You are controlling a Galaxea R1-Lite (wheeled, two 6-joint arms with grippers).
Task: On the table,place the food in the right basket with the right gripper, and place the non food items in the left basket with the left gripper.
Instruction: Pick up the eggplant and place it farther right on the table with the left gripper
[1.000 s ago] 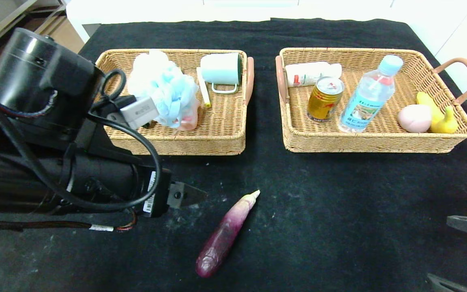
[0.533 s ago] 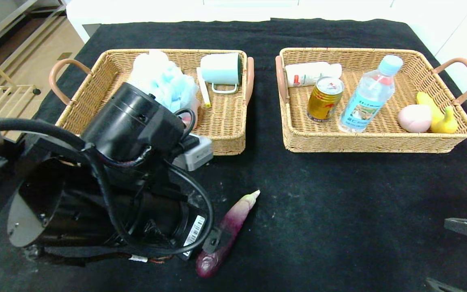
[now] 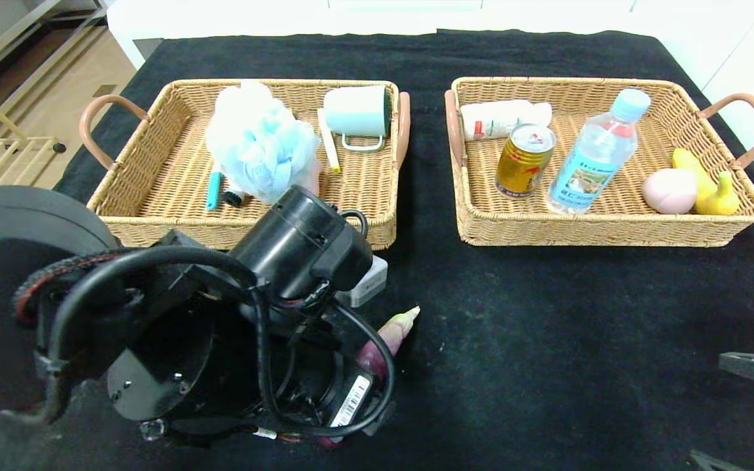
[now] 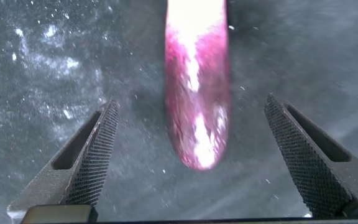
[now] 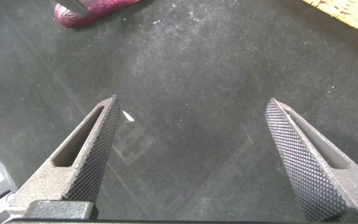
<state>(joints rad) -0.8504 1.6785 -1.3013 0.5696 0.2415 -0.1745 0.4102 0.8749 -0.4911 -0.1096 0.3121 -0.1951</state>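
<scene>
The purple eggplant (image 4: 197, 93) lies on the black table (image 3: 547, 340). My left gripper (image 4: 191, 102) hangs open over its rounded end, a finger on each side and neither touching. In the head view the left arm hides much of the eggplant, but not its pale tip (image 3: 398, 329). The left basket (image 3: 154, 163) holds the blue bath pouf (image 3: 259, 154) and the scoop's blue handle (image 3: 212, 190). The right basket (image 3: 612, 229) holds the gold can (image 3: 524, 160), the bottle (image 3: 596, 154), the peach (image 3: 669, 190) and the banana (image 3: 711, 186). My right gripper (image 5: 192, 101) stands open above bare cloth at the near right.
A pale mug (image 3: 357, 111) and a thin yellow stick (image 3: 328, 147) lie in the left basket. A white bottle (image 3: 501, 118) lies at the back of the right basket. The table's edge runs close beyond the right basket's handle (image 3: 753, 124).
My left arm has swung from the left basket towards me and come down over the eggplant, uncovering the pouf and scoop. The right arm has stayed still.
</scene>
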